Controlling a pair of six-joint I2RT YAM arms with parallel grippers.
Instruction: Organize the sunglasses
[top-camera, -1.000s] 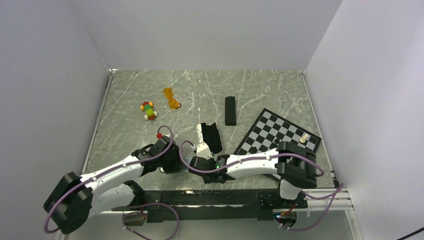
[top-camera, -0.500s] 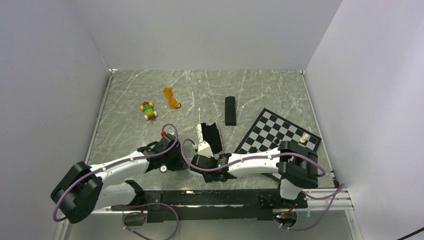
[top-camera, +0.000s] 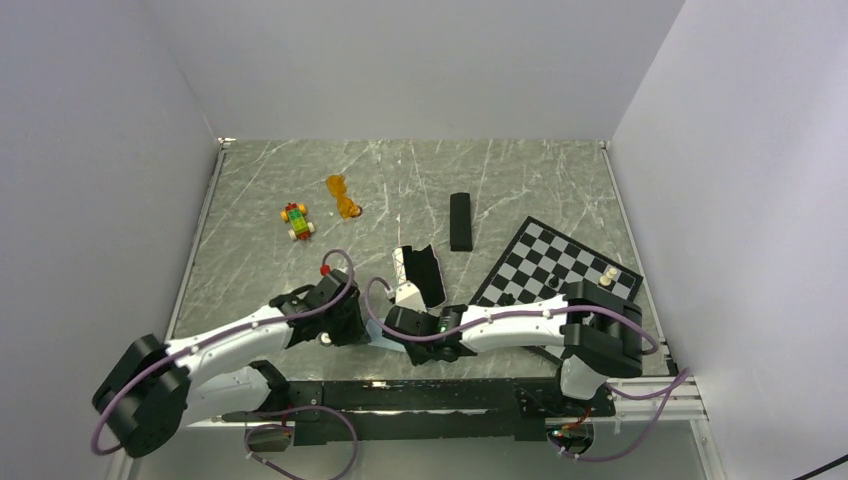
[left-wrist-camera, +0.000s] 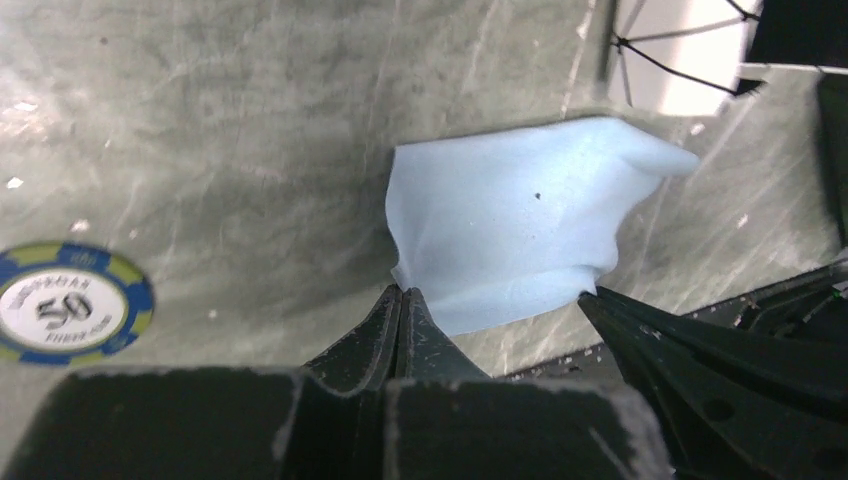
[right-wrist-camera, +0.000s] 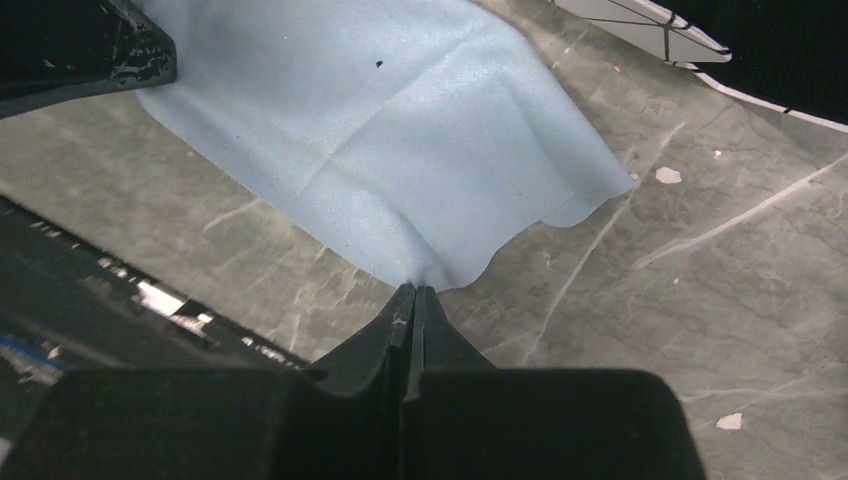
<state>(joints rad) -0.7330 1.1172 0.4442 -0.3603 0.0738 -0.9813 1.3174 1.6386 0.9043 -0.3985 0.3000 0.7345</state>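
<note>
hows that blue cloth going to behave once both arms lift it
Probably floppy: the blue cloth folds and ripples between the left end effector and right end effector, each pinching an edge. It looks thin, so likely light and apt to sag in the middle. Held only at its margin, it might slip free.

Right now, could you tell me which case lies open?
The white-and-black case in the middle, its dark inside showing; the black oblong case behind it is shut.

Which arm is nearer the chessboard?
Right. The right arm lies along the near edge of the chessboard; the left arm reaches in from the left, its gripper close beside the right one.
</note>
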